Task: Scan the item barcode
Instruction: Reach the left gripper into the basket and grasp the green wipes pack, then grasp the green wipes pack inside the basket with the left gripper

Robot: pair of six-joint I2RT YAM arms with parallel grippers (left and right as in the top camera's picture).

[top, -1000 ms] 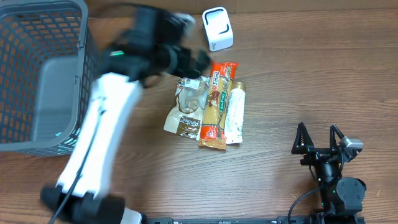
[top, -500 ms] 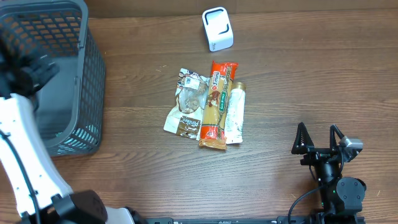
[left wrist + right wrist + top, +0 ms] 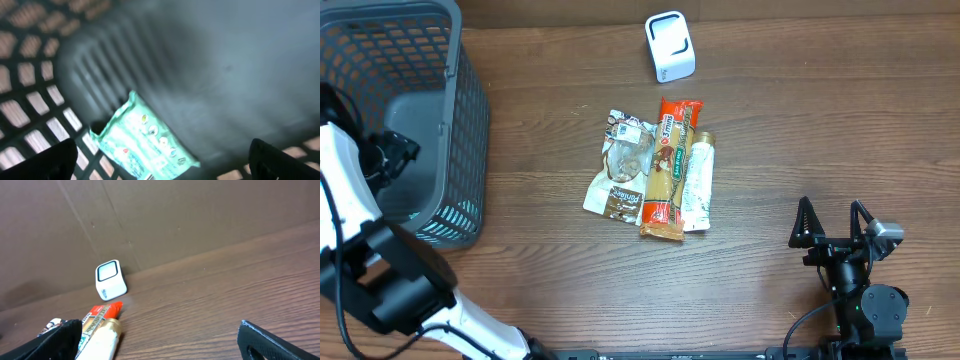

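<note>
L claw [image 3: 166,159] open, empty | green packet [image 3: 142,137] ahead, on basket [image 3: 470,120] floor | R claw [image 3: 831,208] open

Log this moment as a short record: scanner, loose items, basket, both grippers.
scanner: white scanner, upright, beyond the items and apart from them
items: clear pouch, orange packet and cream tube, lying side by side
basket: grey mesh basket at the left; green packet lies on its floor
left gripper: open over the basket floor, holding nothing
right gripper: open, near right, away from the items, holding nothing
</note>
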